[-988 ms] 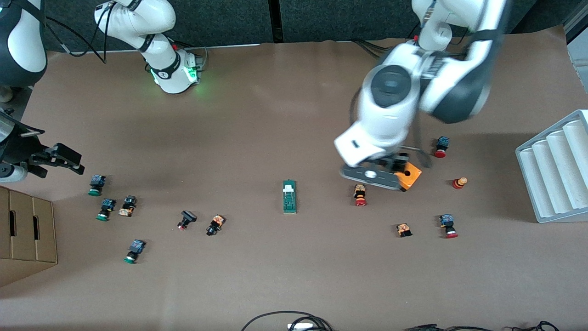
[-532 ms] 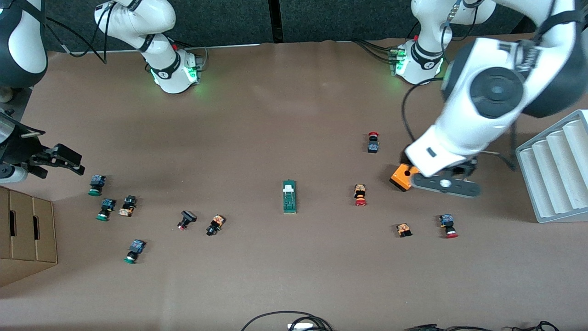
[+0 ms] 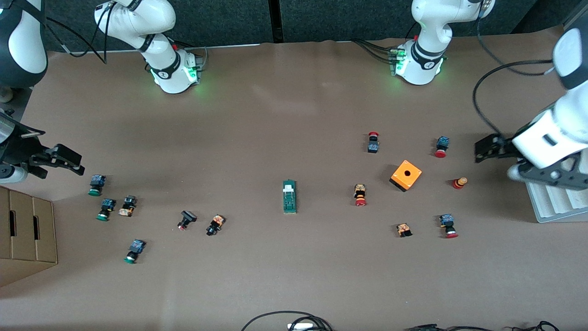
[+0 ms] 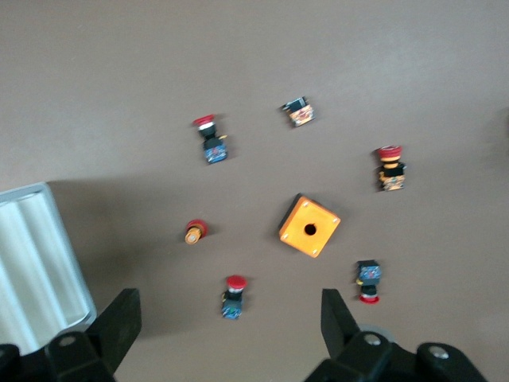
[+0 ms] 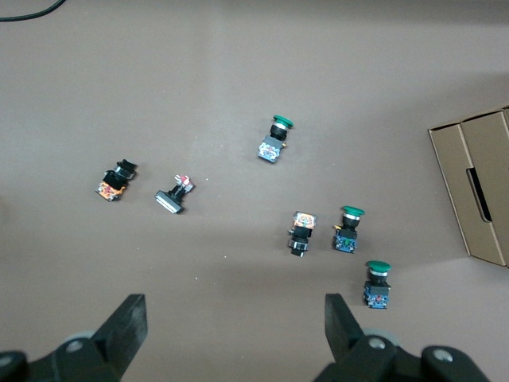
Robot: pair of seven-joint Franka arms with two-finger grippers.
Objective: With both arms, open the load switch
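Note:
The load switch [image 3: 289, 196], a narrow dark-green block with a white end piece, lies alone near the middle of the table and shows in neither wrist view. My left gripper [image 3: 488, 148] hangs open and empty at the left arm's end of the table, beside the white ridged rack. In the left wrist view its fingers [image 4: 229, 326] stand wide apart over a red push button [image 4: 233, 296]. My right gripper [image 3: 62, 159] is open and empty at the right arm's end, over bare table next to the green push buttons [image 5: 232, 318].
An orange cube box [image 3: 406, 175] with a hole sits among red push buttons [image 3: 360, 195] toward the left arm's end. Green push buttons [image 3: 96, 185] lie by a cardboard box [image 3: 27, 230]. The white ridged rack [image 3: 556, 202] is at the table's edge. Cables [image 3: 287, 320] trail along the front edge.
My left arm has swung from over the orange box toward the white rack, uncovering the box and the buttons around it. The right arm and the load switch have not moved.

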